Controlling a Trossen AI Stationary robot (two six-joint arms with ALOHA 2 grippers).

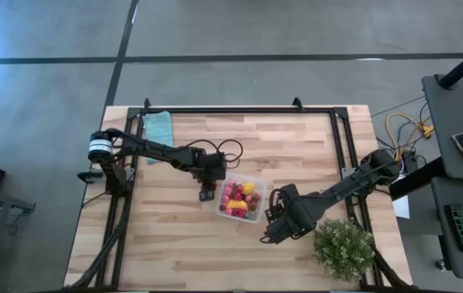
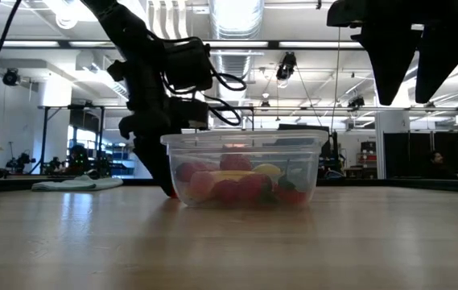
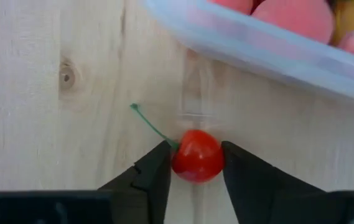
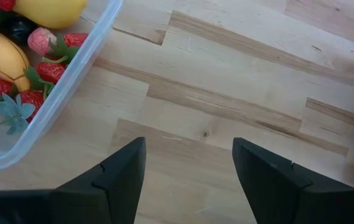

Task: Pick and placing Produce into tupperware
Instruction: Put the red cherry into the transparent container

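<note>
A small red cherry (image 3: pixel 196 155) with a thin green stem lies on the wooden table just left of the clear tupperware (image 1: pixel 224 210), and my left gripper (image 1: pixel 207 194) is shut on it. The tub (image 2: pixel 245 145) holds several pieces of produce (image 1: pixel 239 197): red strawberries, a yellow banana, a lemon. To the right of the tub, my right gripper (image 1: pixel 273 218) hovers open above bare wood, with nothing between its fingers (image 4: pixel 124 168). My left gripper pinches the cherry's round body (image 3: pixel 180 163) between its two fingers, one on each side. The fingers come steeply from above and reach down to the tabletop (image 2: pixel 168 189). The stem (image 3: pixel 149 123) sticks out free, away from the fingers. Whether the cherry is lifted off the wood, I cannot tell.
A folded teal cloth (image 1: pixel 159 126) lies at the far left corner. A bushy green potted plant (image 1: pixel 345 248) stands at the near right corner, close to my right arm. Black frame rails (image 1: pixel 239 110) run along the table's edges. Bare wood stretches across the near side.
</note>
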